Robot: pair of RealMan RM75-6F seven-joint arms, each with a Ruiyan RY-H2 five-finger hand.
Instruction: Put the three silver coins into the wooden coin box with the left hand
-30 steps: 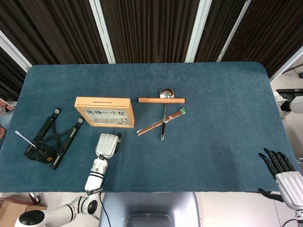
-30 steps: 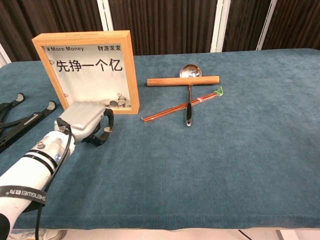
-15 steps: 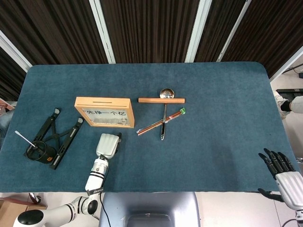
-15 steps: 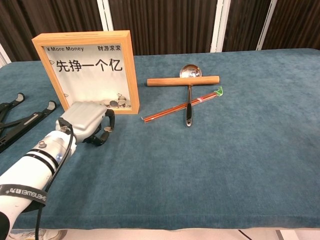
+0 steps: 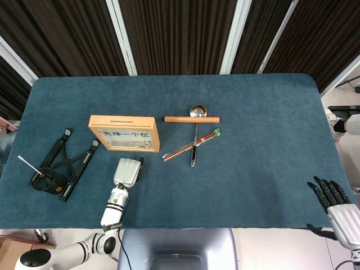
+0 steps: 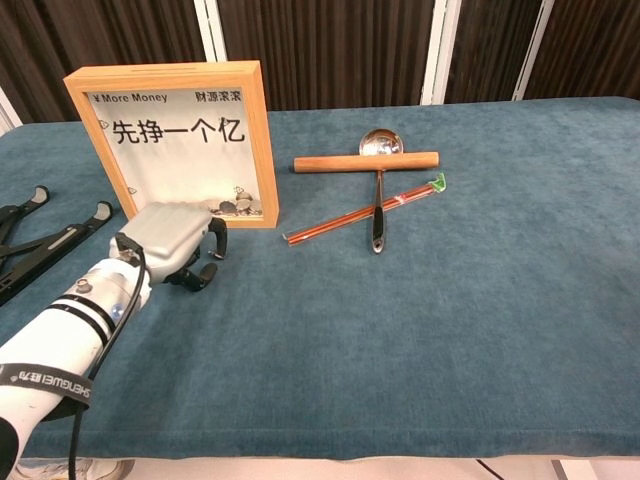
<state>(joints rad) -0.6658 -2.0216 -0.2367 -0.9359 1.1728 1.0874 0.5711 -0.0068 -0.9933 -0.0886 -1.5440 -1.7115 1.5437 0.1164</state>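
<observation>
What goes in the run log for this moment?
left robot hand: curled, low before coin box | loose coins: none visible | right robot hand: open, idle

The table cloth (image 5: 253, 146) is dark blue-green. The coin box (image 6: 172, 140) has a light wood frame and a white front with black writing. The rolling pin (image 6: 366, 162) is brown wood. The ladle (image 6: 379, 190) is shiny silver. The chopsticks (image 6: 365, 209) are red-brown with a green tip. The left hand (image 6: 172, 240) is silver-grey with black fingers, on a white arm. The right hand (image 5: 336, 203) has black fingers too. The folding stand (image 5: 70, 161) and cup (image 5: 45, 181) are black.
</observation>
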